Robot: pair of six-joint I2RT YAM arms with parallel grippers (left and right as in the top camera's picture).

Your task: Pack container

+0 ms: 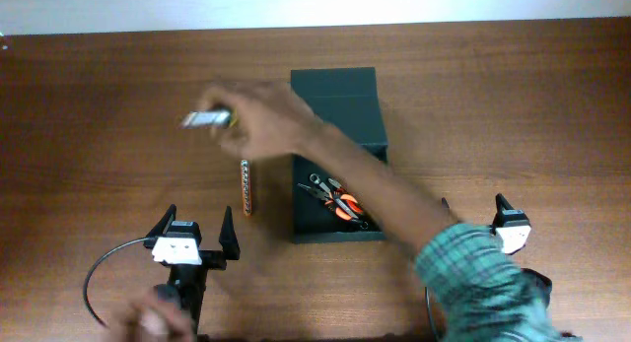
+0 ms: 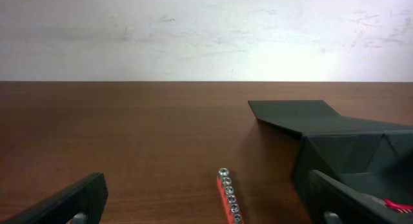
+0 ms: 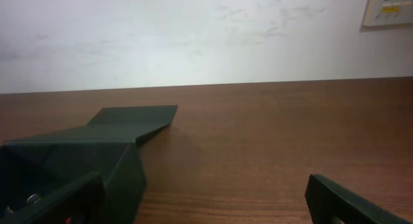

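Logged wooden table [image 1: 99, 105] filling the overhead view, pale wall behind. Saw person's arm [image 1: 394, 199] in plaid sleeve, reaching from near right corner diagonally across the box toward far left. Found container [image 1: 340, 110] at table centre, matte black, lid swung open and lying flat on the far side, box half nearer the robot. Noted left hand [image 1: 198, 216] low by the near edge, left of container, fingers spread wide apart, nothing between them. Noted right hand [image 1: 474, 209] right of container, partly hidden by the sleeve, fingers likewise wide apart and empty. Spotted orange socket rail [image 1: 245, 187] flat on table between left hand and container, near the box wall, not touching. Made out orange-handled pliers [image 1: 343, 206] inside the box among other small tools. Caught silvery tool [image 1: 205, 117], blurred, gripped at the arm's end, well left of lid.
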